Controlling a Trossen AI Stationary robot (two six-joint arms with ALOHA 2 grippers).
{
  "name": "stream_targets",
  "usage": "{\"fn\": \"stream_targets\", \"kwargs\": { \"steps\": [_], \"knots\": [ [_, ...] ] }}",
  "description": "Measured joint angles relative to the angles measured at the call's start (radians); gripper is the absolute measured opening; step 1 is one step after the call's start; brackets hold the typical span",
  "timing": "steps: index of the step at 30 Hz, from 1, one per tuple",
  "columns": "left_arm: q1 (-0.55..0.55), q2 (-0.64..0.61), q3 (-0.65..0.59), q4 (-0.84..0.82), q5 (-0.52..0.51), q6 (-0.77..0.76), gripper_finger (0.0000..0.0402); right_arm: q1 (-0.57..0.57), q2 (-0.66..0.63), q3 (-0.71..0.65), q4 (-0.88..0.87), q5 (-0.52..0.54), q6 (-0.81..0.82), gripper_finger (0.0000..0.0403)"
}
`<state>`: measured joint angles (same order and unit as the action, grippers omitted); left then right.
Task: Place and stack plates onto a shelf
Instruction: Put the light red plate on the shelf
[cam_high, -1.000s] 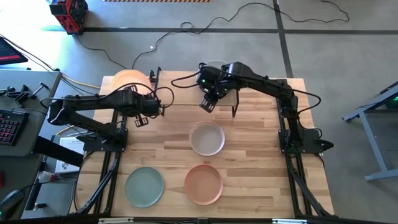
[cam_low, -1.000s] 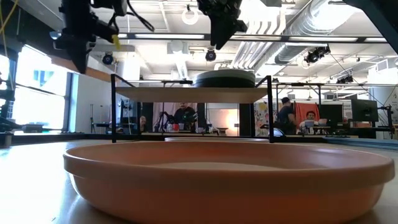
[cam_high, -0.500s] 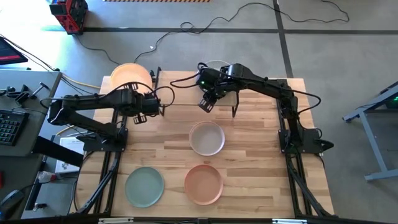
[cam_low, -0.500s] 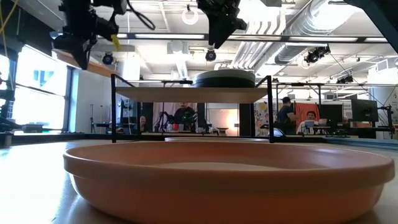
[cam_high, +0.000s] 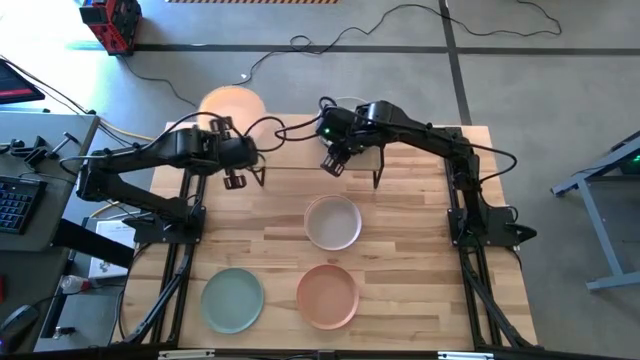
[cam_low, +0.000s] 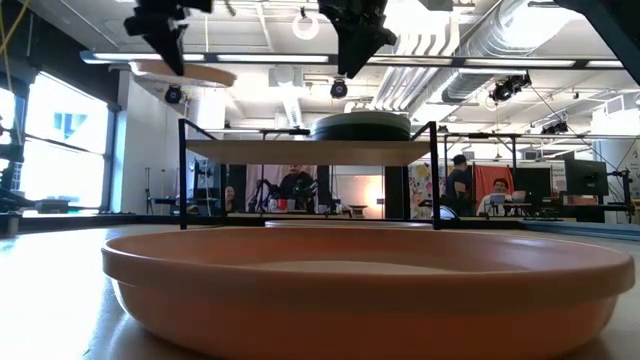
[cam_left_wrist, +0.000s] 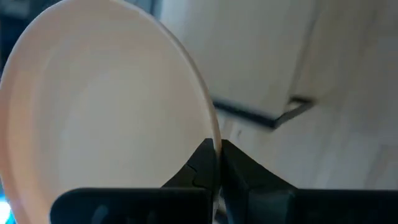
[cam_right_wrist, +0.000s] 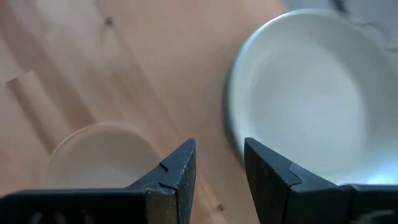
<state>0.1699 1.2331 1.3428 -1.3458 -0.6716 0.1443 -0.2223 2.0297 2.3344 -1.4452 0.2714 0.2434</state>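
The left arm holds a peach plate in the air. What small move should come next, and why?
Probably carry it sideways over the shelf. The left gripper pinches the peach plate by its rim, level, above shelf height but still left of it. The shelf's left half looks free.

We see a wooden tabletop (cam_high: 400, 250) of pale butcher-block planks standing on a grey floor (cam_high: 560, 80); black cables (cam_high: 400, 25) trail across that floor beyond the table's far edge; a red machine (cam_high: 110, 22) sits at the far left corner of the floor; a keyboard (cam_high: 12, 205) lies on a grey bench to the left. In the low view we look into a workshop with ceiling ducts (cam_low: 500, 40) overhead, bright windows (cam_low: 60, 150) at left, and people (cam_low: 296, 186) seated at desks with monitors (cam_low: 585, 178) behind.
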Motion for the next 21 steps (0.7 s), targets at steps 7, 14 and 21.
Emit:
{"fn": "stream_targets", "kwargs": {
  "steps": [7, 14, 21],
  "knots": [
    [0.000, 0.022, 0.002, 0.168, 0.174, 0.156, 0.0001, -0.041, -0.061, 0.015, 0.041, 0.135, 0.053, 0.0114],
    [0.000, 0.075, 0.002, 0.287, 0.181, 0.277, 0.0001, -0.075, -0.137, 0.022, 0.098, 0.149, 0.070, 0.0114],
    [0.001, 0.159, 0.002, 0.384, 0.211, 0.360, 0.0001, -0.079, -0.160, 0.022, 0.101, 0.148, 0.057, 0.0114]
  ]
}}
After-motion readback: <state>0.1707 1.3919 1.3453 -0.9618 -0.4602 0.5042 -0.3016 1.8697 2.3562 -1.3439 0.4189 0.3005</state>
